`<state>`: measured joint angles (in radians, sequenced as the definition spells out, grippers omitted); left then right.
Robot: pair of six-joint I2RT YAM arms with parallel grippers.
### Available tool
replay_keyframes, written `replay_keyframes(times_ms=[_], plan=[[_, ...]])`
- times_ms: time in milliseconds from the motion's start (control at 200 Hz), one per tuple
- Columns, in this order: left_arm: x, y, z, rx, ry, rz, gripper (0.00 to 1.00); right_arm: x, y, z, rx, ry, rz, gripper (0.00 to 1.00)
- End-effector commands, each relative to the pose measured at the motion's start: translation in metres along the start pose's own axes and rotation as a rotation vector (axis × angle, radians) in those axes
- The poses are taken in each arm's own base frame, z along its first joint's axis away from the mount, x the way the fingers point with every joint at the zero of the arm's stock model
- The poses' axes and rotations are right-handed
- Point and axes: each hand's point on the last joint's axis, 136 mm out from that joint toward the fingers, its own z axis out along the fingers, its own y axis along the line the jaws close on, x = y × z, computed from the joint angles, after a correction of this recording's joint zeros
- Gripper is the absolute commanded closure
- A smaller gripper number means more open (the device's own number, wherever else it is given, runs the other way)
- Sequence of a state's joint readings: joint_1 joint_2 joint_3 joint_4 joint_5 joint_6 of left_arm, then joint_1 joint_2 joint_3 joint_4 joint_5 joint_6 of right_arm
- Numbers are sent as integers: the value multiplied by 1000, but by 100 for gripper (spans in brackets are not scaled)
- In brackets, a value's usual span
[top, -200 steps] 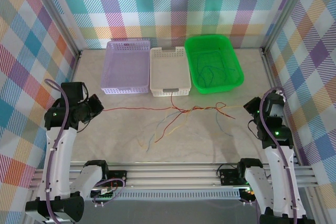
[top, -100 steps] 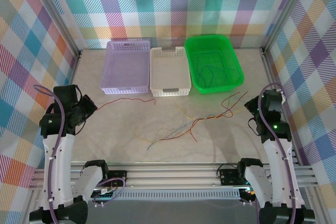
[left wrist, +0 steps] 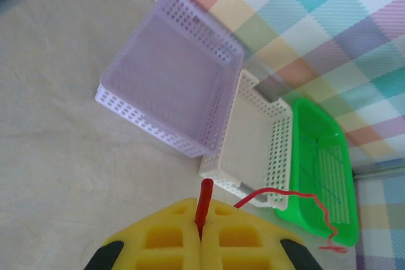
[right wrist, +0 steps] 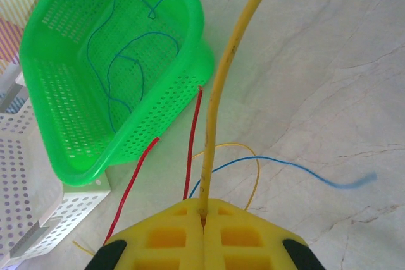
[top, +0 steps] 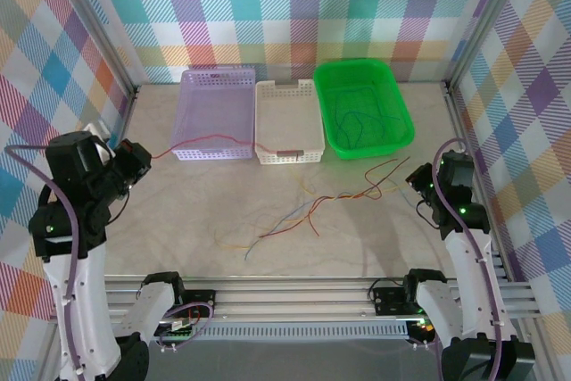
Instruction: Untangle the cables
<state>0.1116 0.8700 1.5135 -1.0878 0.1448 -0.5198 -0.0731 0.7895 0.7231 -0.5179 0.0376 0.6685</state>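
— What are the two grippers doing?

— The left gripper point(left wrist: 202, 235) is pressed together on a red cable point(left wrist: 204, 197), whose end pokes up between the yellow fingers. The right gripper point(right wrist: 204, 219) pinches a yellow cable point(right wrist: 221, 93) the same way.

— Where do the cables lie from there?

— The red one runs from the left gripper along the front of the purple basket point(top: 211, 153) toward the white basket point(top: 308, 156). From the right gripper, strands trail to a loose bundle point(top: 299, 213) of red, yellow and blue at mid-table, between the arms. Blue cables point(top: 357, 118) lie in the green basket point(top: 370, 151).

— And the setting?

— A pale marbled table point(top: 375, 238) with plaid walls point(top: 294, 6) around it.
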Motion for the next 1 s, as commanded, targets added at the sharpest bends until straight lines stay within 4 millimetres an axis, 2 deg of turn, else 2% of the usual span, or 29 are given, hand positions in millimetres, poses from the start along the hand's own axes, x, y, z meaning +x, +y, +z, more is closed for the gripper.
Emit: replay_keyframes(times_ms=[0,185,400,535,790,995], plan=[[-14,3,-8,-51,-54,-19,100,-1,8,-1,-52,-6,-17,100],[-56,7,-32,-101,-278,-91,100,1,16,-5,-96,3,-23,100],[-80,18,-23,-171,-390,-157,100,7,24,-6,-135,28,-39,100],[-95,27,-5,-251,-427,-138,100,14,28,-4,-153,45,-47,100],[-117,32,49,-346,-412,-77,100,22,37,-1,-188,64,-66,100],[-119,38,91,-427,-376,0,100,28,47,1,-221,77,-85,100]])
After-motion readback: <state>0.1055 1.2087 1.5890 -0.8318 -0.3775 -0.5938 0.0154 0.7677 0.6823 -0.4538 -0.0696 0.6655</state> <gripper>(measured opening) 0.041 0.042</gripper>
